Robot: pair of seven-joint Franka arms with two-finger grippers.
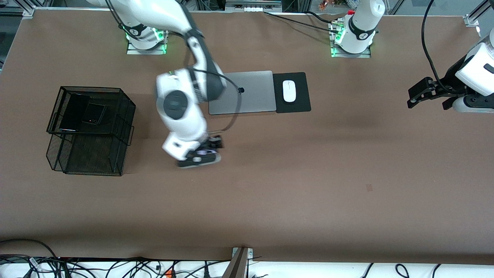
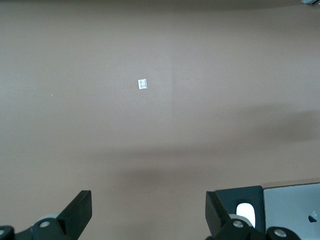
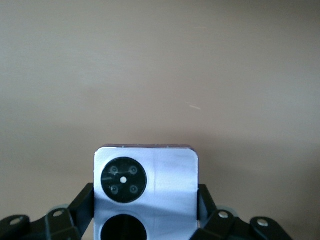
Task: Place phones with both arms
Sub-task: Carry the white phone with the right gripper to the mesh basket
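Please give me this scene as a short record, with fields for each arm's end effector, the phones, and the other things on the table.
right end effector: shut on the lavender-white phone, over bare table between the mesh basket and the laptop
left end effector: open, empty, waiting over the left arm's end of the table
mesh basket: black wire, toward the right arm's end
small black phone: inside the basket
long black phone: inside the basket, beside the small one
laptop: silver, closed
mouse: white, on a black pad beside the laptop
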